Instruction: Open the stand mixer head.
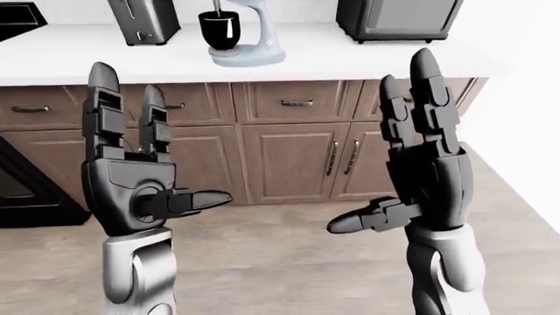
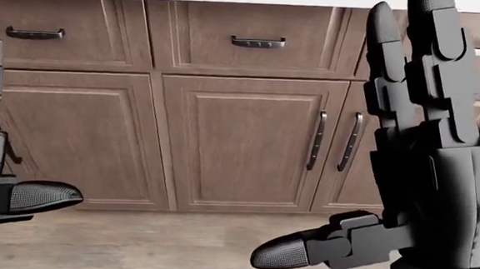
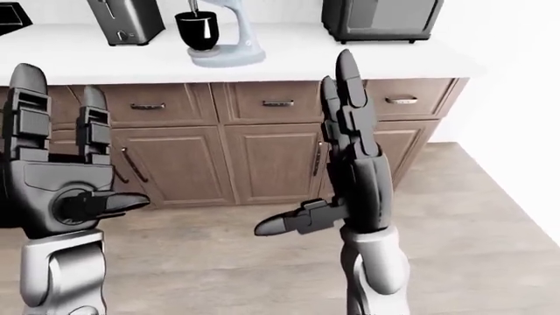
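White countertop, toaster, possibly microwave, wooden cabinets

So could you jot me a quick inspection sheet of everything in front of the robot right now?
Surface: white countertop over brown cabinets, wood-look floor.
Job's things: stand mixer on the countertop with a black bowl; its head is cut off by the top edge, so open or closed cannot be told.
Clutter: toaster left of the mixer, dark oven-like appliance to the right.
Hands: left hand and right hand raised, fingers open, holding nothing.
Cables: nothing seen.
Surroundings: dark appliance at far left.
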